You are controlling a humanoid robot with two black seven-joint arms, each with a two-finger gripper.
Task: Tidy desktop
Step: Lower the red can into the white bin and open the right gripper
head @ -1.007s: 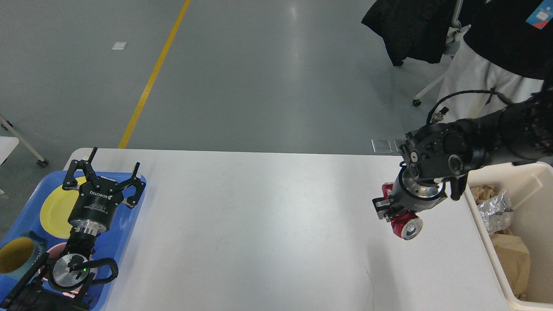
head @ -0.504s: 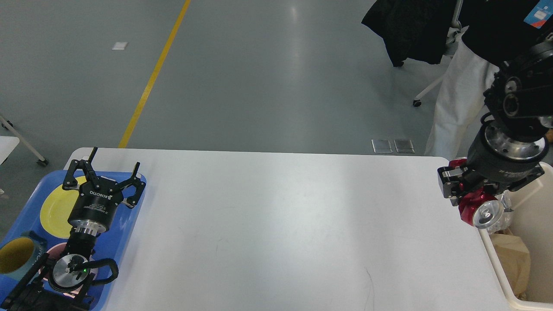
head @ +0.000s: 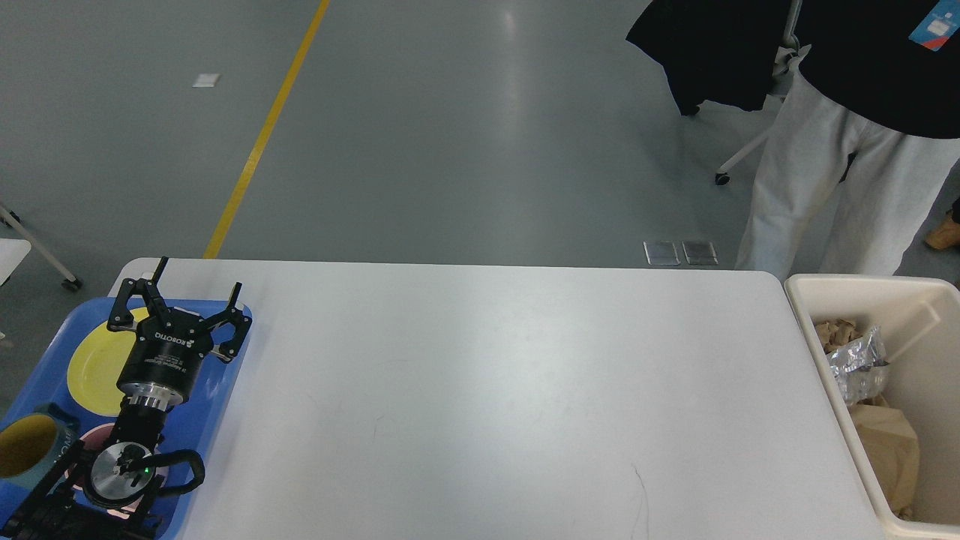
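L claw (head: 180,300) hung spread w/ nothing in it over blue tray (head: 225,390); R claw out of view; risk: descending blind, it'd clip the yellow plate (head: 94,364) in tray.

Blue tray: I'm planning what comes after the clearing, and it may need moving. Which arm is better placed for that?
Probably the left. Its hand hovers open right over the blue tray at the desktop's left end; the right arm is out of view.

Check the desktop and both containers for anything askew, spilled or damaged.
Nothing stands out. The desktop shows only faint scuff marks. The plate and cup sit inside the tray, and the foil and paper lie in the bin.
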